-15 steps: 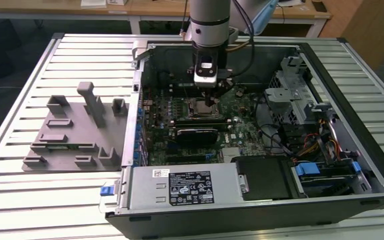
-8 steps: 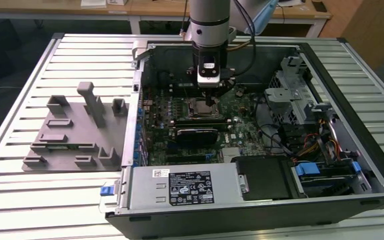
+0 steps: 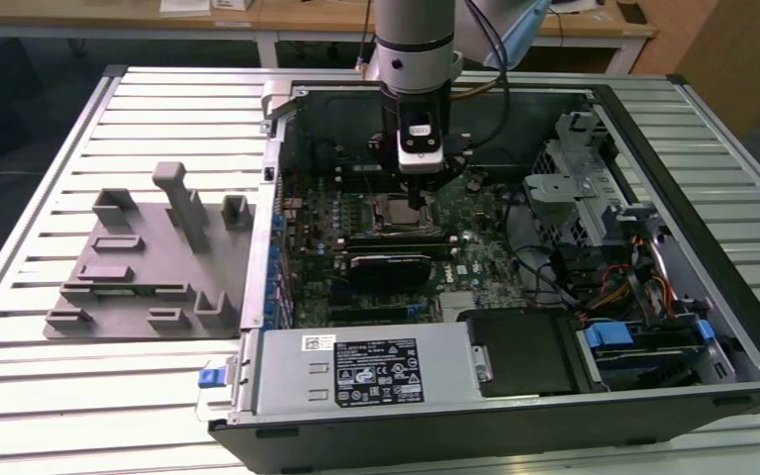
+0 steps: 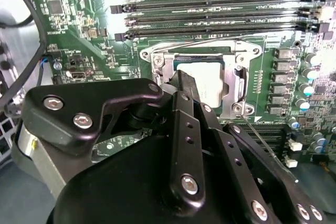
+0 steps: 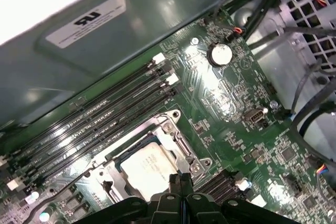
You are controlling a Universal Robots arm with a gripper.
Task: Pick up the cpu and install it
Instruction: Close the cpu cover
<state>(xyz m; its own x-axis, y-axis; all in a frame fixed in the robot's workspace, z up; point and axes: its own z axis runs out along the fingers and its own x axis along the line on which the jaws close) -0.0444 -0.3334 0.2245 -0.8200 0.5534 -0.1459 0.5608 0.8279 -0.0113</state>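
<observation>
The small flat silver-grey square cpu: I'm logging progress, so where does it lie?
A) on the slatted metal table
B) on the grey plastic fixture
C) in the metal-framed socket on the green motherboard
C: the cpu lies inside the metal socket frame on the green motherboard, directly under the gripper.

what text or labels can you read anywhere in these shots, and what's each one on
Black label on the power supply: white print, too small to read.
Small white sticker beside it: too small to read.
Large white sticker on the case wall: blurred, not legible.
Motherboard lettering: too small to read.
cpu top plate: nothing legible.
</observation>
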